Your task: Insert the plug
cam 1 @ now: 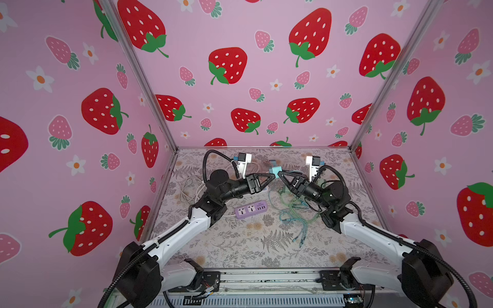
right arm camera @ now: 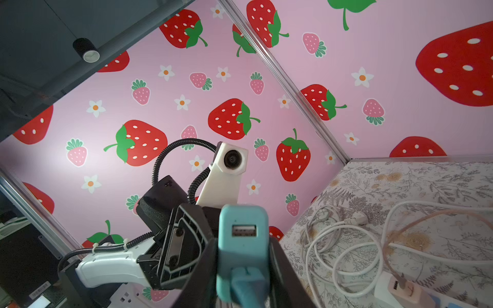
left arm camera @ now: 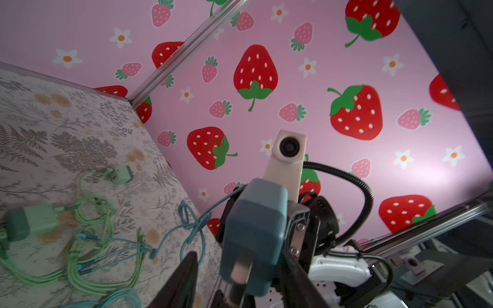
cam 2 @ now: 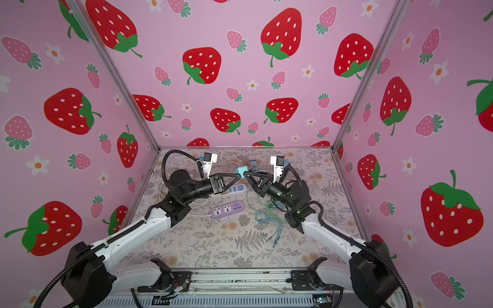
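Clearly, the right tool [cam 1: 278, 174] was clamped on the teal charger plug [cam 1: 275, 170], held in the air. The left tool [cam 1: 272, 176] faced it from the opposite side, jaws parted, one finger [left arm camera: 181, 280] clear of its body. On the worktop [cam 1: 226, 248] lay a purple power strip [cam 1: 250, 209]; a white power strip [cam 2: 234, 188] was mostly hidden behind the left arm [cam 1: 186, 226]. The plug's prong [left arm camera: 240, 269] looked blurred.

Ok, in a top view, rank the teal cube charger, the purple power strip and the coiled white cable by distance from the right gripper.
1. Teal cube charger: between the jaws of the right gripper.
2. Purple power strip: mid-table, toward the front.
3. Coiled white cable: by the left wall.
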`<state>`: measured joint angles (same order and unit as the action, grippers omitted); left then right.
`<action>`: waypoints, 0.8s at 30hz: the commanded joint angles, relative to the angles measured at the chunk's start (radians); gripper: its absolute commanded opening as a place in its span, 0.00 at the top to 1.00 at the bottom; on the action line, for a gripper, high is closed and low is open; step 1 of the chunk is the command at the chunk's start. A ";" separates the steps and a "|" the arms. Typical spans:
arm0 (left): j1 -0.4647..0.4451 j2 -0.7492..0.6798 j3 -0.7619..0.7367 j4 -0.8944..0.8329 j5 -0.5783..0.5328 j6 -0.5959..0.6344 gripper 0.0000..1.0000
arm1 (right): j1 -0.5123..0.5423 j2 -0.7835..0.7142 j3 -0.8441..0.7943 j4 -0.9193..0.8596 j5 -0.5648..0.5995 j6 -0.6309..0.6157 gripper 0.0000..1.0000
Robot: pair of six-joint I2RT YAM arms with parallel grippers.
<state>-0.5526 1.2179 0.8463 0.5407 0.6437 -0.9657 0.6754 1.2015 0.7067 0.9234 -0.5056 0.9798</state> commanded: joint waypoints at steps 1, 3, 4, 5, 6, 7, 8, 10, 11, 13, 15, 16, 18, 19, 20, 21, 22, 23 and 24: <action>0.044 -0.070 -0.029 -0.063 -0.007 0.002 0.33 | -0.018 -0.020 0.107 -0.149 -0.008 -0.115 0.81; 0.079 -0.117 -0.057 -0.093 -0.007 0.007 0.29 | -0.032 -0.014 0.165 -0.247 -0.012 -0.173 0.82; 0.095 -0.136 -0.067 -0.108 -0.007 0.008 0.29 | -0.038 -0.010 0.189 -0.281 -0.016 -0.194 0.82; 0.110 -0.161 -0.077 -0.129 -0.006 0.010 0.28 | -0.045 -0.004 0.221 -0.325 -0.016 -0.217 0.82; 0.126 -0.184 -0.087 -0.156 -0.004 0.018 0.28 | -0.053 0.004 0.256 -0.371 -0.016 -0.240 0.83; 0.141 -0.204 -0.093 -0.187 -0.005 0.026 0.28 | -0.056 0.010 0.280 -0.405 -0.016 -0.261 0.83; 0.158 -0.227 -0.098 -0.230 -0.008 0.043 0.28 | -0.060 0.019 0.320 -0.452 -0.011 -0.287 0.83; 0.188 -0.267 -0.099 -0.337 -0.026 0.080 0.27 | -0.066 0.035 0.395 -0.536 0.003 -0.336 0.83; 0.203 -0.284 -0.097 -0.398 -0.039 0.102 0.27 | -0.068 0.041 0.437 -0.586 0.015 -0.366 0.83; 0.233 -0.316 -0.098 -0.480 -0.053 0.132 0.27 | -0.070 0.054 0.508 -0.667 0.036 -0.415 0.83; 0.264 -0.343 -0.103 -0.542 -0.064 0.151 0.27 | -0.074 0.069 0.579 -0.738 0.050 -0.453 0.83; 0.277 -0.351 -0.103 -0.573 -0.073 0.160 0.27 | -0.075 0.077 0.607 -0.768 0.055 -0.467 0.83; 0.299 -0.361 -0.091 -0.661 -0.103 0.187 0.26 | -0.080 0.101 0.677 -0.835 0.060 -0.492 0.83; 0.308 -0.361 -0.087 -0.691 -0.113 0.198 0.26 | -0.080 0.112 0.705 -0.865 0.062 -0.501 0.83; 0.319 -0.358 -0.085 -0.713 -0.117 0.205 0.26 | -0.081 0.123 0.735 -0.902 0.068 -0.515 0.83; 0.328 -0.357 -0.085 -0.724 -0.115 0.208 0.26 | -0.083 0.136 0.766 -0.946 0.077 -0.531 0.83; 0.334 -0.359 -0.088 -0.726 -0.112 0.208 0.26 | -0.084 0.144 0.790 -0.991 0.087 -0.549 0.83; 0.338 -0.360 -0.092 -0.729 -0.109 0.208 0.26 | -0.086 0.147 0.808 -1.035 0.103 -0.566 0.83; 0.344 -0.362 -0.094 -0.729 -0.108 0.208 0.26 | -0.091 0.145 0.816 -1.068 0.120 -0.579 0.83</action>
<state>-0.2226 0.8654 0.7517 -0.1207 0.5488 -0.7895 0.5949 1.3434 1.4792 0.0116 -0.4339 0.4805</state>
